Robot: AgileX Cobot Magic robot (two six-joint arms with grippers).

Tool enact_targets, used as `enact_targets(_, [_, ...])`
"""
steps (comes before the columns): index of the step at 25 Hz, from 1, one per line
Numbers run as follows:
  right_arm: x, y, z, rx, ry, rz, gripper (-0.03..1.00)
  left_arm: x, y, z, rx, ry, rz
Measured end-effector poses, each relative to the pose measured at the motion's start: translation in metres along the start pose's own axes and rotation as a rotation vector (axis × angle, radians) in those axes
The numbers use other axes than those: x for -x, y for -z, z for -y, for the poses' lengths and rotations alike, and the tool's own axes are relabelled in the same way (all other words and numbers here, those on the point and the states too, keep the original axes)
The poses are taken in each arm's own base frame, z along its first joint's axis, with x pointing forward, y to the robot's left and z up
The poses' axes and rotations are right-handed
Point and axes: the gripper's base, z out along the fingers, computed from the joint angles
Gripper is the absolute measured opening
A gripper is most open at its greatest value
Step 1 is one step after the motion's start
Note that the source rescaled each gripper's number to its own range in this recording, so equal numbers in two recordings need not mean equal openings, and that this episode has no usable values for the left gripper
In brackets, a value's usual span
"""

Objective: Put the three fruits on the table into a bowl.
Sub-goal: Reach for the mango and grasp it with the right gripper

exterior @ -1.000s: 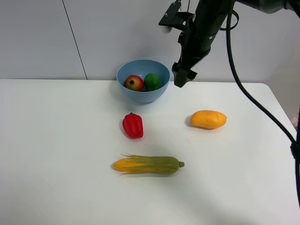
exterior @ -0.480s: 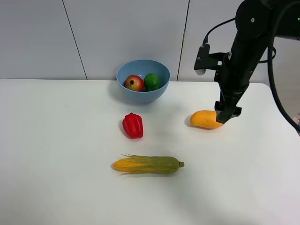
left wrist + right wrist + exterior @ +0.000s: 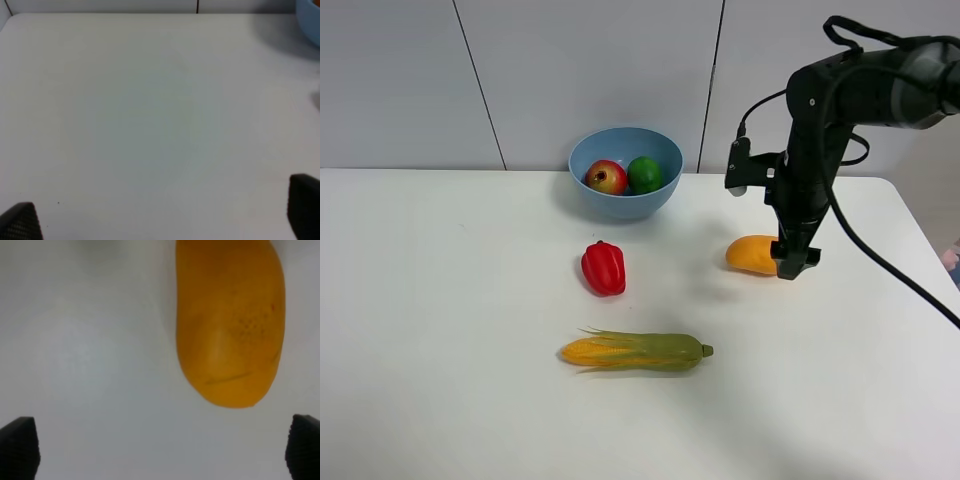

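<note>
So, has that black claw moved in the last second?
Yes: the right gripper went from beside the bowl, rightward and down, to the mango.

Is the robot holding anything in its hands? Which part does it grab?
Nothing is held. The right hand is open near the mango, not gripping it. The left hand is open over the table.

High overview of table (image 3: 440, 400); right wrist view close above shared mango (image 3: 230, 325)

- bright, even overhead light; shadows on the table (image 3: 440, 300) are soft and faint
- exterior view sharp, no glare
- right wrist view: mango (image 3: 230, 325) close, slightly blurred
- left wrist view greyer, dimmer
</note>
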Motion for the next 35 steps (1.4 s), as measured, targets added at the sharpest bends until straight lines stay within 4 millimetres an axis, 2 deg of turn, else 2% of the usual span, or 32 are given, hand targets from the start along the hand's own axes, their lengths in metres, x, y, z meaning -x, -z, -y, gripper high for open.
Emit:
enact_targets(7, [0.012, -0.021, 0.013, -0.094, 0.025, 0.066, 0.99, 0.0, 0.0, 0.0, 0.0, 0.0, 0.0])
enact_targets(13, [0.012, -0.049, 0.016, -0.061, 0.024, 0.047, 0.99, 0.0, 0.0, 0.0, 0.0, 0.0, 0.0])
enact_targets(19, [0.007, -0.062, 0.022, -0.058, 0.005, 0.046, 0.99, 0.0, 0.0, 0.0, 0.0, 0.0, 0.0])
enact_targets(29, [0.015, -0.089, 0.021, -0.038, -0.018, 0.077, 0.99, 0.0, 0.0, 0.0, 0.0, 0.0, 0.0])
enact_targets(30, [0.015, -0.089, 0.021, -0.039, -0.019, 0.08, 0.93, 0.0, 0.0, 0.0, 0.0, 0.0, 0.0])
enact_targets(31, [0.015, -0.091, 0.021, -0.035, -0.019, 0.078, 0.81, 0.0, 0.0, 0.0, 0.0, 0.0, 0.0])
enact_targets(33, [0.015, -0.093, 0.02, -0.028, -0.022, 0.077, 0.41, 0.0, 0.0, 0.0, 0.0, 0.0, 0.0])
enact_targets(34, [0.015, -0.093, 0.02, -0.025, -0.024, 0.077, 0.09, 0.0, 0.0, 0.0, 0.0, 0.0, 0.0])
enact_targets(35, [0.015, -0.094, 0.02, -0.02, -0.026, 0.077, 0.01, 0.0, 0.0, 0.0, 0.0, 0.0, 0.0])
